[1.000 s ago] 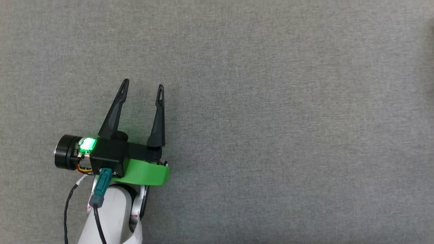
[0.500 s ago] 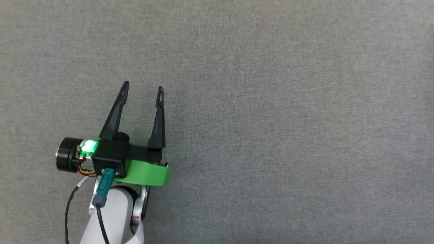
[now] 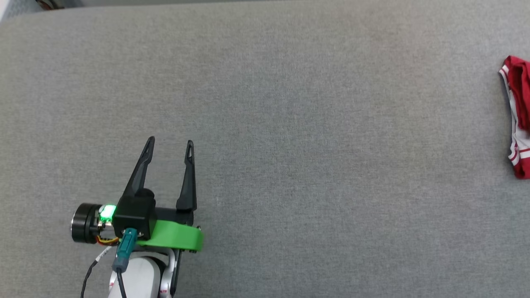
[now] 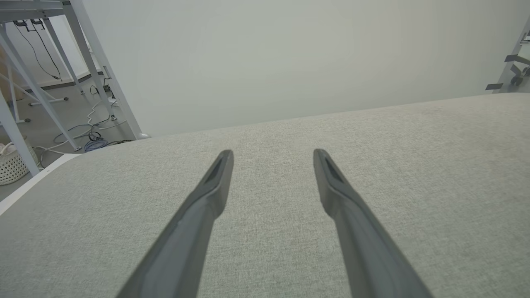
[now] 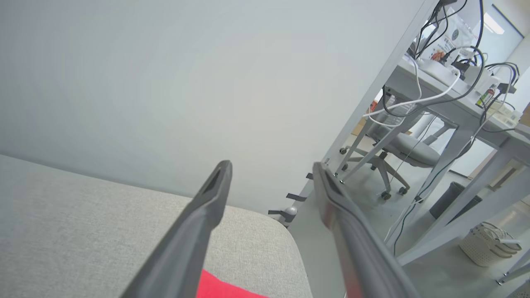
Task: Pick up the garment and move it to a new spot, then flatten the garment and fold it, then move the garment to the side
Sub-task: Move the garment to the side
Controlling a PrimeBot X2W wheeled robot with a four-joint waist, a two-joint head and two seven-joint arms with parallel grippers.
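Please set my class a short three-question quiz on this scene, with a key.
1. Choose one: in the head view, where does the red-and-white jersey garment lie on the grey fabric-covered table? A) at the far right edge B) in the middle C) at the top left corner
2. True or false: the left gripper, with two long dark fingers, is shut on the garment.
3. Fill in: in the right wrist view, the fingers of the right gripper stand ____, with red cloth at that view's bottom edge.
Key: 1 A. 2 False: it is open over bare table. 3 open.
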